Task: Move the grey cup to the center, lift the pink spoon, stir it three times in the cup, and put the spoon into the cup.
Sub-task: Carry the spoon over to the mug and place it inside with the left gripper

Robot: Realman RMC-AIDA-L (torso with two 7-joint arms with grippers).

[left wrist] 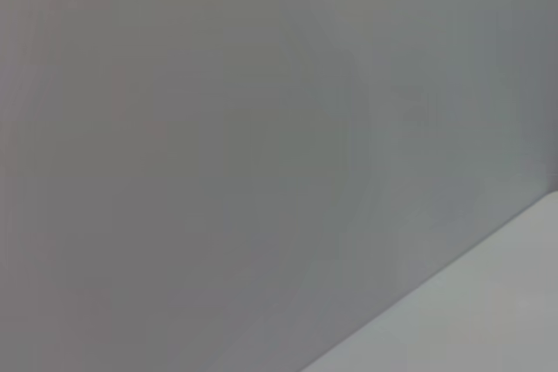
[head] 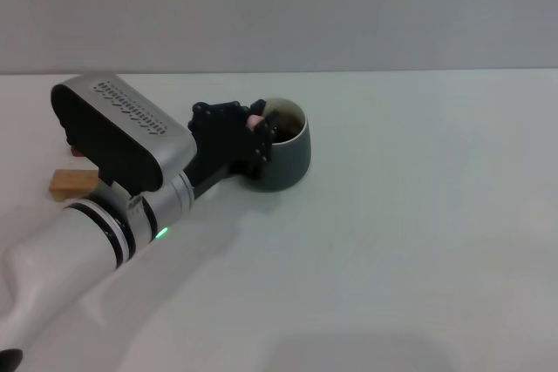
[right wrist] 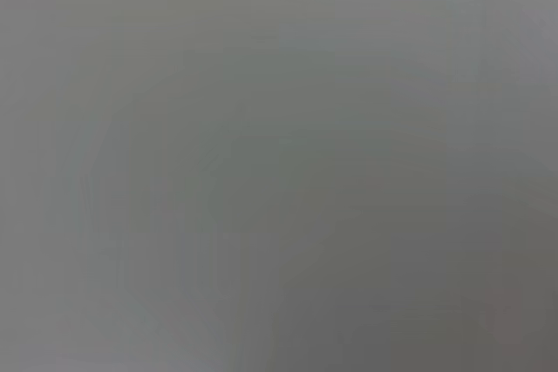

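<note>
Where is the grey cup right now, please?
In the head view the grey cup stands on the table, about midway across, with the left gripper at its rim.

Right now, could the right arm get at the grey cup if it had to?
Probably not easily. The right arm is nowhere in the head view, and the left gripper sits over the grey cup's rim. The cup's right side faces bare table, so that approach looks free.

The robot's left arm (head: 96, 215) is reaching forward and inward from the near left, its black left gripper (head: 261, 132) tipping downward at full stretch, fingers holding a small pink object. The right arm is staying out of sight.
</note>
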